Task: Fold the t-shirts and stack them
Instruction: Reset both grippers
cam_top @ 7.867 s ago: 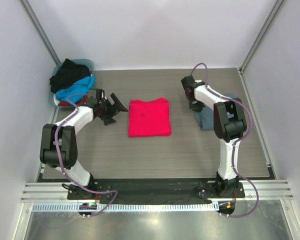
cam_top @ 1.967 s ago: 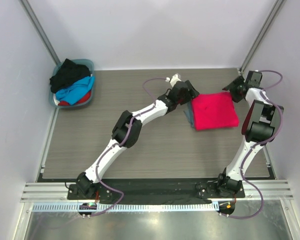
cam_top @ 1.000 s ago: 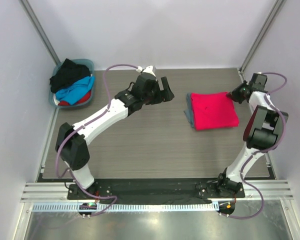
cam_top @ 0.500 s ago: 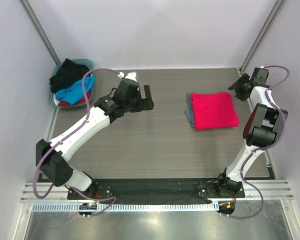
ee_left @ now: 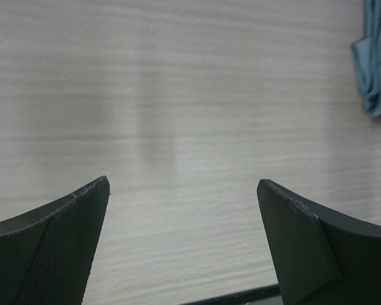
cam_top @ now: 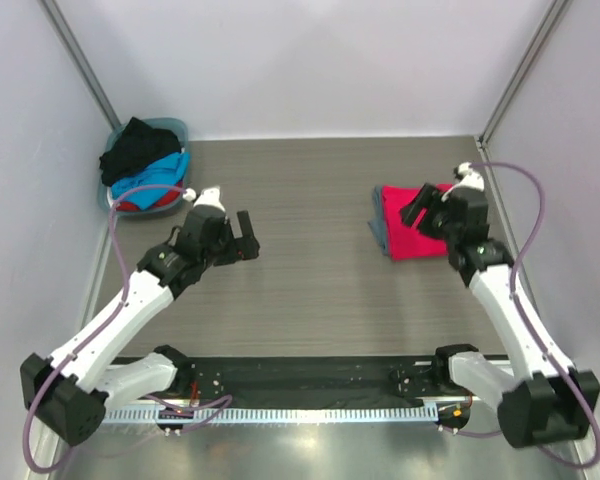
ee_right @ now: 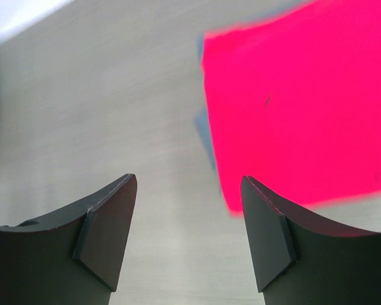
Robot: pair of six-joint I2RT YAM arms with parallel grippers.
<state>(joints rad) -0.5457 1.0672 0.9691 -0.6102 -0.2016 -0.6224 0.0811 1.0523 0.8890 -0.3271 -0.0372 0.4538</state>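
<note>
Both arms have retreated; red shirt (cam_top: pixel 408 240) lies stacked on grey shirt (cam_top: pixel 377 229). Left gripper (ee_left: pixel 184 185) and right gripper (ee_right: pixel 188 179) gape, empty. Next, the left should reach into the basket (cam_top: pixel 176 126).

Shows a plain bright red-pink t-shirt (cam_top: pixel 398 218) over a slate grey-blue t-shirt (cam_top: pixel 377 232). Piles a black t-shirt (cam_top: pixel 138 145), bright blue t-shirt (cam_top: pixel 152 180) and red t-shirt (cam_top: pixel 135 206) in a teal basket (cam_top: pixel 176 127). Streaks the table (cam_top: pixel 320 290) in grey-brown wood grain.

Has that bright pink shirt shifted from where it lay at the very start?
Yes. The pink shirt has gone right, away from the laundry basket in the far-left corner, and now lies on the grey-blue shirt.
</note>
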